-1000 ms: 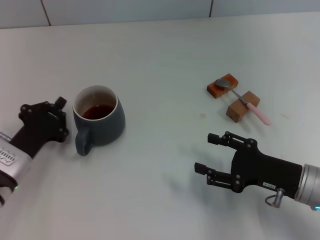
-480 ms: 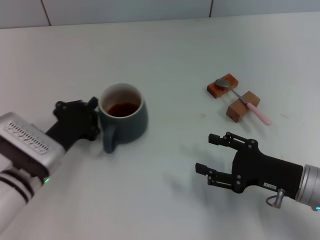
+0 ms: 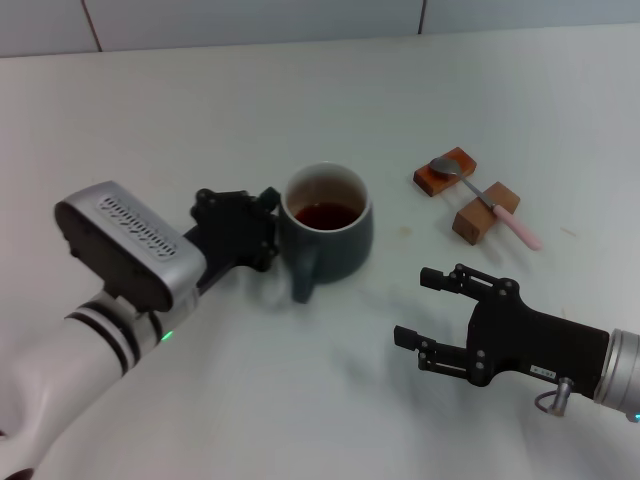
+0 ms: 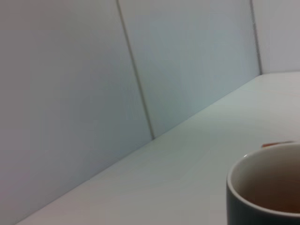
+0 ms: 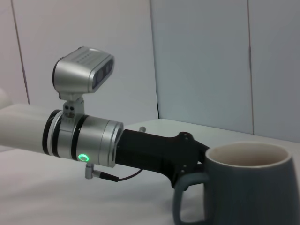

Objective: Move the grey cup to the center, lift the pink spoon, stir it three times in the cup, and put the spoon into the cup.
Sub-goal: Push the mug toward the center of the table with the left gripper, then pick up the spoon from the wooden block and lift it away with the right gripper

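Note:
The grey cup [image 3: 335,240] holds dark reddish liquid and stands near the table's middle, its handle toward me. It also fills a corner of the left wrist view [image 4: 267,187] and shows in the right wrist view [image 5: 248,192]. My left gripper [image 3: 270,230] is nearly closed and pressed against the cup's left side, beside the handle; the right wrist view shows that gripper [image 5: 194,164] touching the cup. The pink spoon [image 3: 495,208] lies across two wooden blocks at the right. My right gripper [image 3: 412,305] hovers open and holds nothing, nearer me than the spoon.
Two brown wooden blocks [image 3: 445,172] [image 3: 485,212] carry the spoon at the right. The white table [image 3: 300,90] runs back to a tiled wall [image 3: 250,20].
My left arm has slid the cup rightward from the table's left toward its middle, staying pressed against its side. The right gripper and the spoon have stayed put.

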